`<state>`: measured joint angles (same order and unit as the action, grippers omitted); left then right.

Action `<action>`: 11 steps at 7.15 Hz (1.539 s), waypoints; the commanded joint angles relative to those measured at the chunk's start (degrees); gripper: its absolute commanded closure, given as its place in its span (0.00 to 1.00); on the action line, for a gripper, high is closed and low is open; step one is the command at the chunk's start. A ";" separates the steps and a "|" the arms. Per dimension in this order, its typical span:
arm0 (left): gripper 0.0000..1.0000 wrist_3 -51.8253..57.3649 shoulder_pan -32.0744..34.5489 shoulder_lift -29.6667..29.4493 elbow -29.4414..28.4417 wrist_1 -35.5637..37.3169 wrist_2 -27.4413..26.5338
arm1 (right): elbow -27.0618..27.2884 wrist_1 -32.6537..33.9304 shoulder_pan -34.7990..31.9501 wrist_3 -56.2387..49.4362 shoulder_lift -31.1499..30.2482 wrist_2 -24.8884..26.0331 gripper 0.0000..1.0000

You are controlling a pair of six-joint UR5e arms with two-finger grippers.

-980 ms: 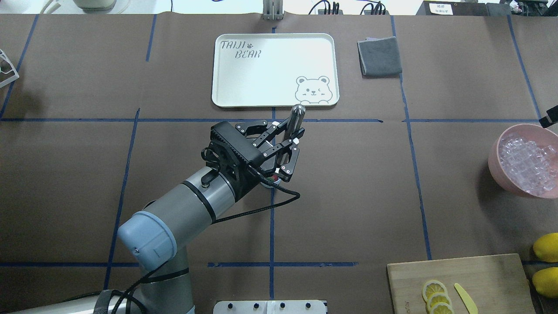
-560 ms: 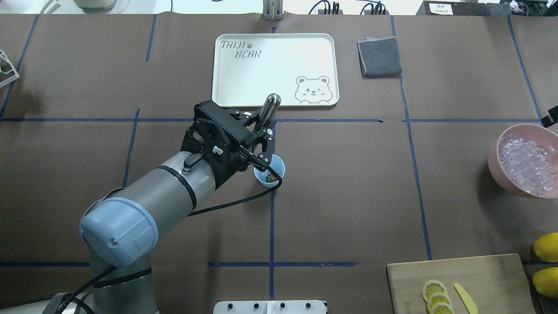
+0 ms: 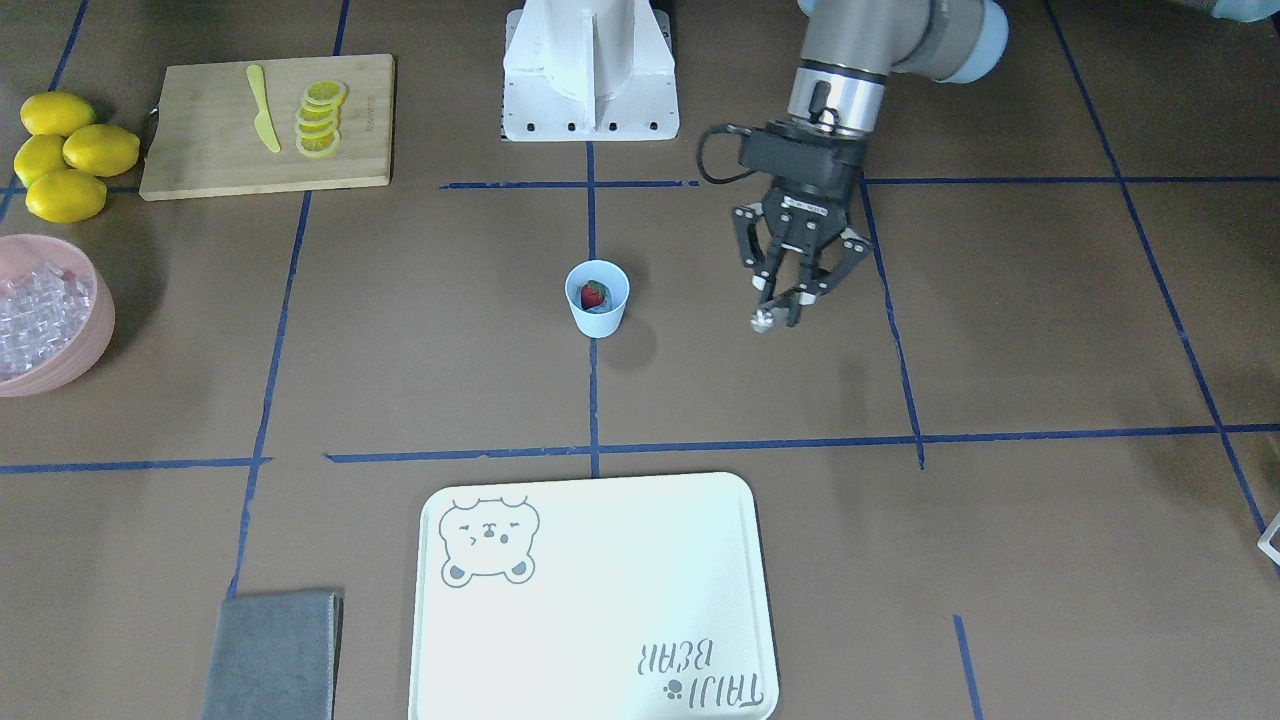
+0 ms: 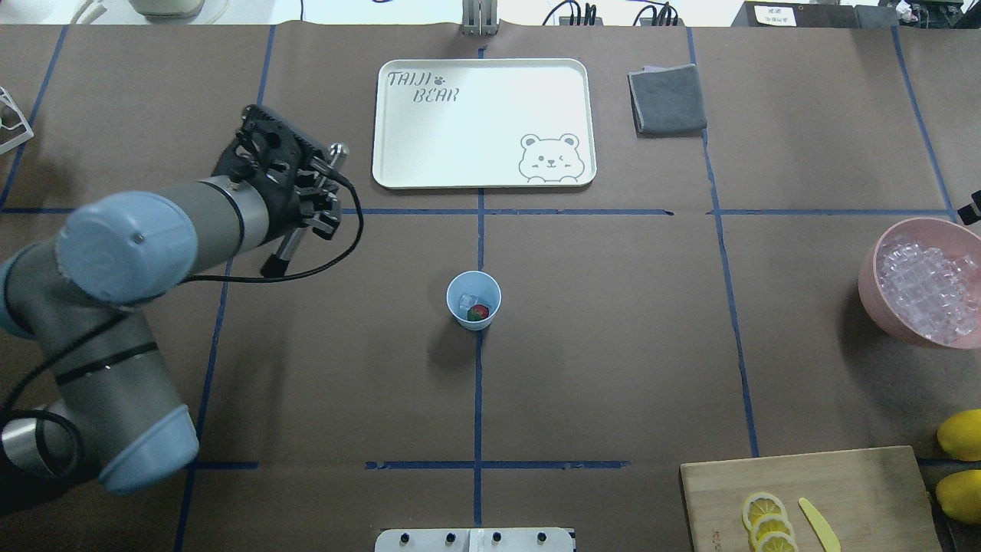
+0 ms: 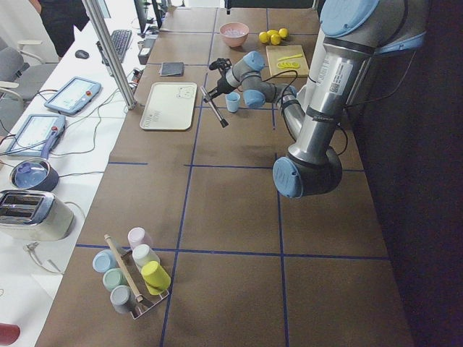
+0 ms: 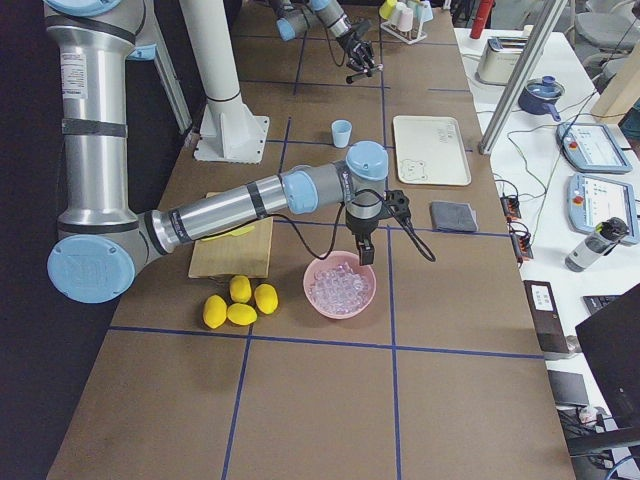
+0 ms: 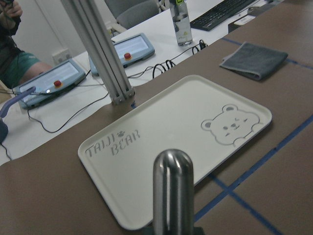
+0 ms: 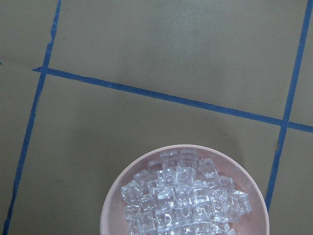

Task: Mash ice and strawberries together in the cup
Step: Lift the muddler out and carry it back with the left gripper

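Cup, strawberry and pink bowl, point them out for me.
Cup (image 3: 597, 322), front-facing view, outer wall.
Strawberry (image 4: 478, 312), overhead view, red body.
Bowl (image 4: 868, 282), overhead view, pink left wall.

The left arm (image 4: 153, 238) reaches forward and out to its own side with its elbow bent. Its wrist is turned so that the left gripper (image 4: 310, 201) hangs tilted above the table, jaws clamped on a metal muddler (image 4: 283, 247) that slants through the fingers. The right arm (image 6: 250, 205) is stretched far out to its own side, forearm roughly level, wrist bent so that the right gripper (image 6: 362, 248) points straight down; whether its jaws are apart or together cannot be told.
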<state>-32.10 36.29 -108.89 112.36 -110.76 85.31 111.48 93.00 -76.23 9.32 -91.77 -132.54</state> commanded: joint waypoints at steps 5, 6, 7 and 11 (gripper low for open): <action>0.99 -0.33 27.47 17.57 -13.34 6.60 32.52 | 0.14 -0.28 -5.23 -0.17 -4.64 0.00 0.00; 0.98 -0.33 28.12 17.48 -17.83 6.17 32.99 | 0.23 -0.28 -5.94 -0.35 -4.82 0.00 0.00; 0.98 0.28 28.22 17.74 -21.53 5.65 33.86 | 0.23 -0.28 -5.94 -0.44 -4.82 0.00 0.00; 1.00 0.29 27.87 17.48 -28.22 -0.48 35.45 | 1.37 -0.10 -5.94 -0.44 -5.26 0.00 0.00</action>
<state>-31.73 64.25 -91.37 86.59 -108.36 120.74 112.62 92.85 -82.19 8.88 -96.91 -132.54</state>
